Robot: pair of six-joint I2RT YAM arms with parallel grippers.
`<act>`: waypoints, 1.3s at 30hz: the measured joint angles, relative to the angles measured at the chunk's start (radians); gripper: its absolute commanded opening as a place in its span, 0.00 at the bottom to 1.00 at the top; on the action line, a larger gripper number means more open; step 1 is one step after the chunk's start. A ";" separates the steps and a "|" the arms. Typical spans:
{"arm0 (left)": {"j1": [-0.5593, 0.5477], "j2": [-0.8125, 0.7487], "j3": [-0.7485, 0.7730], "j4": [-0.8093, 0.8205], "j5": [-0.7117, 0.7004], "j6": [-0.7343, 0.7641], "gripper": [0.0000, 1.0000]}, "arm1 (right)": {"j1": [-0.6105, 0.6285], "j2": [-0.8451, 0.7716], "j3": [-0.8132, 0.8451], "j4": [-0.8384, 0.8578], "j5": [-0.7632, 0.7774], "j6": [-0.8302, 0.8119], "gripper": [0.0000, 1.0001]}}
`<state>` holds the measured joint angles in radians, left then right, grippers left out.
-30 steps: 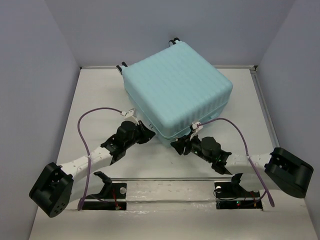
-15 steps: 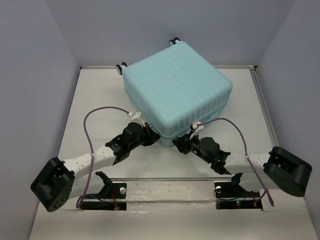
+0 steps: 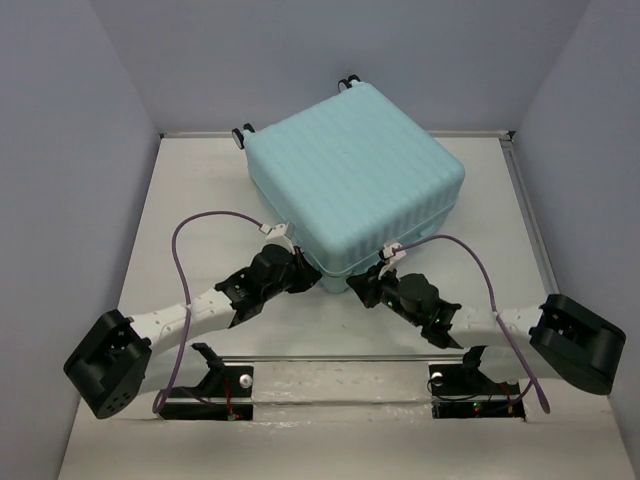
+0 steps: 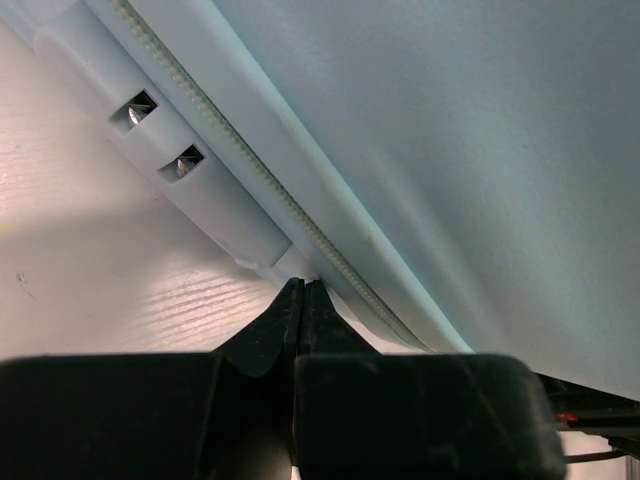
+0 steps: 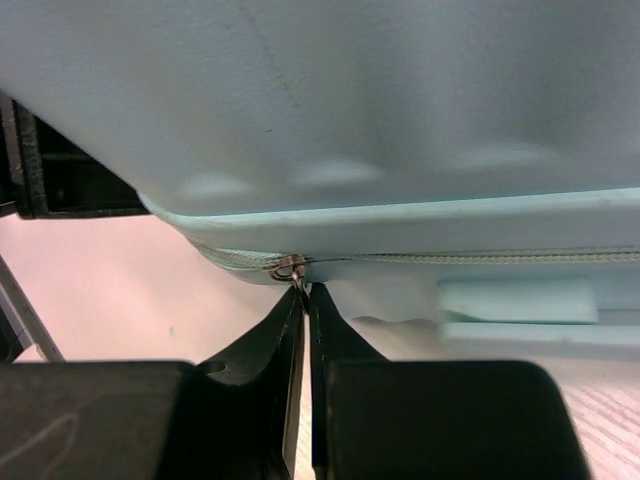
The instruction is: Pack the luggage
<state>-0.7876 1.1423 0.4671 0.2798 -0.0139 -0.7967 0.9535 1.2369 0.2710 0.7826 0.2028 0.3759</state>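
Observation:
The luggage (image 3: 352, 180), a pale aqua ribbed hard-shell suitcase, lies flat and closed on the table, turned at an angle. My left gripper (image 3: 308, 271) is shut, its tips (image 4: 302, 288) against the lower shell just under the zip line on the suitcase's near-left side (image 4: 450, 150). My right gripper (image 3: 360, 288) is at the near corner, its jaws (image 5: 303, 292) pinched on the small metal zipper pull (image 5: 288, 267) that hangs from the zip seam (image 5: 480, 257). The shell (image 5: 350, 100) fills the top of the right wrist view.
The white table (image 3: 200, 190) has grey walls at the left, right and back. The suitcase's black caster wheels (image 3: 243, 133) point toward the back wall. A metal rail (image 3: 340, 358) and the arm bases run along the near edge. Purple cables (image 3: 200, 222) loop over both arms.
My left gripper has moved slightly right along the suitcase's near-left edge. The right gripper has barely shifted at the near corner. The suitcase has not moved.

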 measured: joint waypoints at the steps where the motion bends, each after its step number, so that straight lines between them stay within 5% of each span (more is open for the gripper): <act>1: -0.002 0.004 0.006 -0.006 -0.003 0.002 0.06 | 0.005 -0.002 0.001 -0.006 0.002 -0.003 0.07; 11: -0.083 0.195 0.244 -0.160 -0.036 0.001 0.06 | 0.225 -0.163 0.077 -0.323 0.209 0.030 0.07; 17: -0.200 0.327 0.395 -0.140 -0.048 -0.016 0.06 | 0.227 -0.293 0.059 -0.437 0.341 0.105 0.07; 20: -0.214 0.322 0.400 -0.140 -0.071 -0.004 0.30 | 0.231 -0.286 0.064 -0.456 0.365 0.119 0.07; 21: -0.216 0.314 0.401 -0.146 -0.076 0.010 0.43 | 0.235 -0.274 0.070 -0.466 0.371 0.119 0.07; 22: -0.218 0.301 0.401 -0.162 -0.085 0.033 0.70 | 0.240 -0.258 0.077 -0.476 0.376 0.122 0.07; 25: -0.209 0.209 0.394 -0.277 -0.130 0.086 0.93 | 0.258 -0.231 0.084 -0.503 0.377 0.140 0.07; 29: -0.052 -0.050 0.389 -0.348 -0.109 0.106 0.95 | 0.265 -0.245 0.080 -0.514 0.363 0.164 0.07; 33: 0.325 -0.194 0.433 -0.359 -0.012 0.120 0.98 | 0.266 -0.260 0.075 -0.526 0.356 0.179 0.07; 39: 0.607 0.125 0.718 -0.309 0.236 0.109 0.99 | 0.266 -0.268 0.074 -0.543 0.352 0.182 0.07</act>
<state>-0.1802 1.2671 1.1851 -0.0296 0.2218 -0.6872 1.2190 0.9688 0.3454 0.2398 0.5552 0.5583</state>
